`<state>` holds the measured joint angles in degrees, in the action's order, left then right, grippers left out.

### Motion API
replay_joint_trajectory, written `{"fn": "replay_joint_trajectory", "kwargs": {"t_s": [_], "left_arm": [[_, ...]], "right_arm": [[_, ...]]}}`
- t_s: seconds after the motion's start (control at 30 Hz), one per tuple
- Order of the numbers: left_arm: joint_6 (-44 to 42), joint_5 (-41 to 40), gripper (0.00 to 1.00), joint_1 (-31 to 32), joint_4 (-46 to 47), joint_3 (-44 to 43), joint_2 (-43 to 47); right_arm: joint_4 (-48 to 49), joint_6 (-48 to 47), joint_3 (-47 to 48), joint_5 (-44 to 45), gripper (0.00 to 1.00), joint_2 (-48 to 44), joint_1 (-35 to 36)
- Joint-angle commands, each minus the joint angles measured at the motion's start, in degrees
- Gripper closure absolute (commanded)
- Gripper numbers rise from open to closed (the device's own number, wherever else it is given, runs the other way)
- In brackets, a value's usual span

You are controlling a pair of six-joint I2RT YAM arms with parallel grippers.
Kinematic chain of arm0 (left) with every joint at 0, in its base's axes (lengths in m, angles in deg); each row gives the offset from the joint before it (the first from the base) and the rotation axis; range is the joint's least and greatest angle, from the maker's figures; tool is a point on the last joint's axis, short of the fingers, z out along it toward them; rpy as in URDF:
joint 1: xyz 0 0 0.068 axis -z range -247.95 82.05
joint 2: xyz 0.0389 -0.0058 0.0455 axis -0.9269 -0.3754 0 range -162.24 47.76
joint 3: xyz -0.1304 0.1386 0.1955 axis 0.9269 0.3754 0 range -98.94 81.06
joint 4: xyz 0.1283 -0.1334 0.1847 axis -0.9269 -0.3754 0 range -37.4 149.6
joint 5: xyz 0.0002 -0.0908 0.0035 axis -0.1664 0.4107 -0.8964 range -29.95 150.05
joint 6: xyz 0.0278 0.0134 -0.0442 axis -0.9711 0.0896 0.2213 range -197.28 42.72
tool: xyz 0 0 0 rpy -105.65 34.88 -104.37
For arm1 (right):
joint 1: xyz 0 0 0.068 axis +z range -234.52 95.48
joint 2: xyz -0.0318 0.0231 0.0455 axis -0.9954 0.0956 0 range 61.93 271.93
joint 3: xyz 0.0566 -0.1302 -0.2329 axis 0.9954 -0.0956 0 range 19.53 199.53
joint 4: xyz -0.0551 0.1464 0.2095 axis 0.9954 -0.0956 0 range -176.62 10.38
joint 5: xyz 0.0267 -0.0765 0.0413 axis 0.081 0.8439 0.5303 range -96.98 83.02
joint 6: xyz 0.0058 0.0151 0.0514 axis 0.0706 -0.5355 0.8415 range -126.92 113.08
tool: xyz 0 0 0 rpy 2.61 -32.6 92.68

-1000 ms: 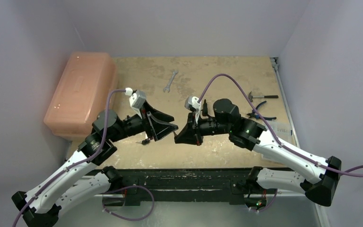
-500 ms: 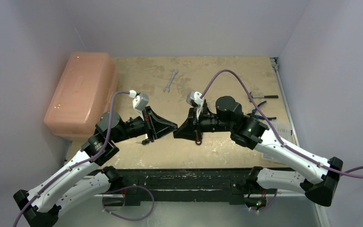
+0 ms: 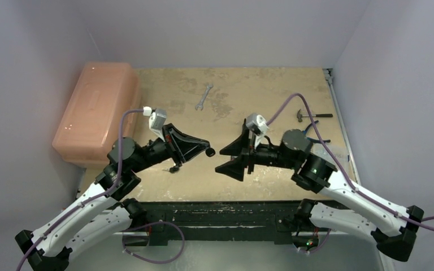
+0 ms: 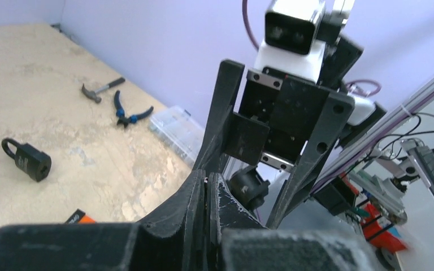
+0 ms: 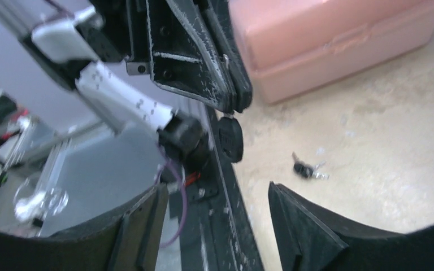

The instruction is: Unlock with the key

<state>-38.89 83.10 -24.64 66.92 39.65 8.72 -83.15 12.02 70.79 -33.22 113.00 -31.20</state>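
From above, the left gripper (image 3: 205, 150) hung over the near middle of the table (image 3: 248, 90) with its fingers pressed together on a key (image 3: 209, 152), whose round black head stuck out past the fingertips. The right gripper (image 3: 220, 160) faced it from just beside, its two fingers spread wide with nothing between them. A pink toolbox (image 3: 96, 113) sat at the left edge, a wrench (image 3: 203, 97) lay towards the far side, and a hammer (image 3: 308, 115) and pliers (image 3: 312, 135) lay at the right. A small bunch of keys (image 3: 173, 168) lay on the table under the left arm. The padlock could not be seen here.

In the left wrist view, that gripper's own fingers met in a tight seam with no gap. The padlock (image 4: 27, 160) lay on its side on the table, apart from both grippers, with the hammer and pliers beyond it and a clear plastic box (image 4: 178, 132) to their right.

In the right wrist view, its own fingers stood well apart at the bottom. Ahead, the left gripper's closed tips held the key, its black head hanging just below them, in front of the pink toolbox. The bunch of keys lay on the table beyond the right finger.
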Motion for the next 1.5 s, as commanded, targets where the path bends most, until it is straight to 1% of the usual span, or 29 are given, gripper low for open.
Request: {"fn": "replay_joint_trajectory", "kwargs": {"t_s": [0.0, 0.03, 0.07, 0.1, 0.13, 0.2, 0.27, 0.33, 0.47, 0.63, 0.77, 0.87, 1.03, 1.47], "left_arm": [[2.9, -3.7, 1.00, 0.1, 8.3, -0.5, 0.9], [3.3, -4.2, 1.00, 0.0, 9.2, -0.3, 0.9], [3.9, -4.6, 1.00, 0.0, 10.3, -0.1, 0.8], [4.5, -5.0, 1.00, 0.1, 11.5, 0.2, 0.7], [5.2, -5.2, 1.00, 0.1, 12.7, 0.4, 0.5], [6.6, -5.2, 1.00, 0.1, 15.5, 0.8, -0.3], [8.4, -4.6, 1.00, 0.1, 18.7, 1.1, -1.6], [10.4, -3.7, 1.00, 0.0, 23.2, 2.0, -2.8], [14.2, -2.8, 1.00, 0.1, 32.0, 4.3, -4.6], [17.4, -2.8, 1.00, 0.1, 39.0, 6.5, -6.6], [19.4, -2.6, 1.00, 0.1, 43.0, 7.3, -8.2], [19.8, -2.9, 1.00, 0.1, 44.1, 7.7, -8.4], [20.2, -3.0, 1.00, 0.1, 45.2, 8.5, -9.3], [24.5, -2.4, 1.00, 0.1, 54.2, 10.8, -13.3]], "right_arm": [[15.2, 7.8, -7.9, 6.8, 0.24, -7.5, -0.1], [18.3, 9.0, -9.9, 7.4, 0.22, -8.9, -0.1], [20.9, 10.5, -11.8, 8.5, 0.15, -10.7, -0.1], [23.0, 12.1, -13.2, 9.9, 0.03, -11.9, -0.1], [24.5, 13.2, -14.5, 11.2, 0.01, -13.1, -0.1], [27.1, 13.7, -16.7, 13.0, 0.01, -14.9, -0.1], [31.0, 13.7, -19.0, 12.1, 0.03, -15.6, -0.1], [35.1, 14.4, -21.2, 11.0, 0.08, -15.9, -0.1], [48.7, 18.4, -27.1, 11.4, 0.16, -17.1, -0.1], [62.7, 22.4, -31.5, 12.5, 0.24, -14.8, -0.1], [68.9, 23.6, -32.8, 13.8, 0.31, -12.6, -0.1], [70.6, 23.5, -32.4, 13.9, 0.34, -11.6, -0.1], [70.4, 23.0, -29.6, 13.4, 0.35, -9.2, -0.1], [61.4, 20.1, -22.5, 16.5, 0.43, -5.2, -0.1]]}}
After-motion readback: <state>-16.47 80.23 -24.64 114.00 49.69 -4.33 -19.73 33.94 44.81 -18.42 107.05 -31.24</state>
